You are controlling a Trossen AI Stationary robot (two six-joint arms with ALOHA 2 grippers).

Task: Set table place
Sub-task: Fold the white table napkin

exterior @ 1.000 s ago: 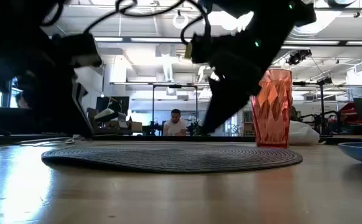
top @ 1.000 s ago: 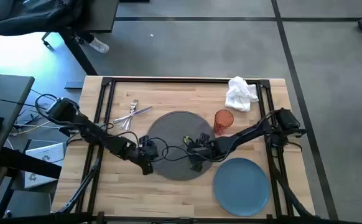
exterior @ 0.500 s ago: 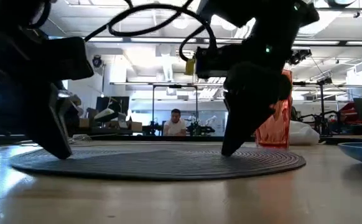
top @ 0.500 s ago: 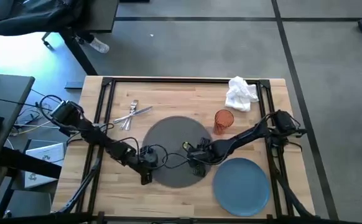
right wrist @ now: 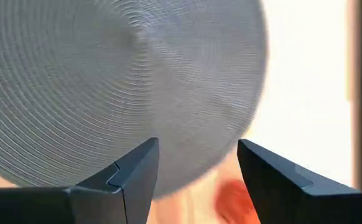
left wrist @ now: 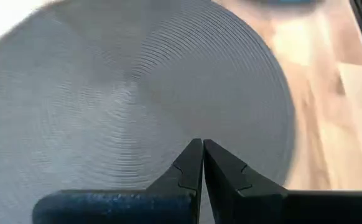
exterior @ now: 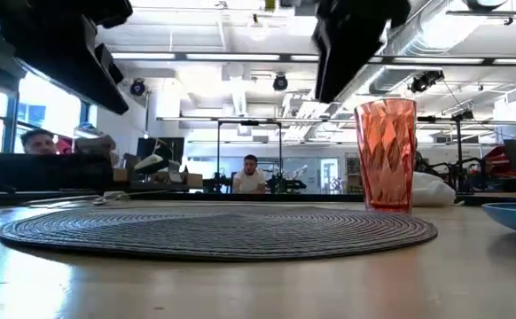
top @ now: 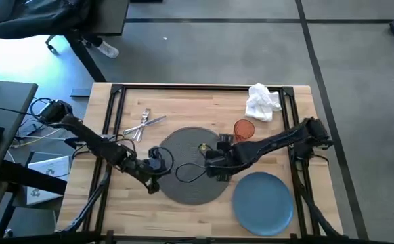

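The place, a round dark grey woven mat [top: 193, 166], lies flat on the light wooden table [top: 183, 105], a little nearer the front edge than the middle. My left gripper [top: 153, 167] hangs shut above the mat's left edge, and the left wrist view shows its fingertips [left wrist: 202, 142] together over the weave [left wrist: 137, 93]. My right gripper [top: 214, 165] hangs open above the mat's right part, its fingers [right wrist: 198, 144] spread over the mat [right wrist: 119, 74]. In the low view both grippers are well above the mat [exterior: 218, 230].
A blue plate [top: 263, 202] lies at the near right beside the mat. An orange tumbler [top: 243, 131] stands just past the mat's far right. A crumpled white napkin [top: 263, 102] is at the far right, and cutlery [top: 143, 125] lies at the far left.
Both grippers went down onto the mat and toward the table's near edge, and the mat slid a little that way with them. Both have since risen clear of it and drawn back toward the far edge. The mat lies flat where it stopped.
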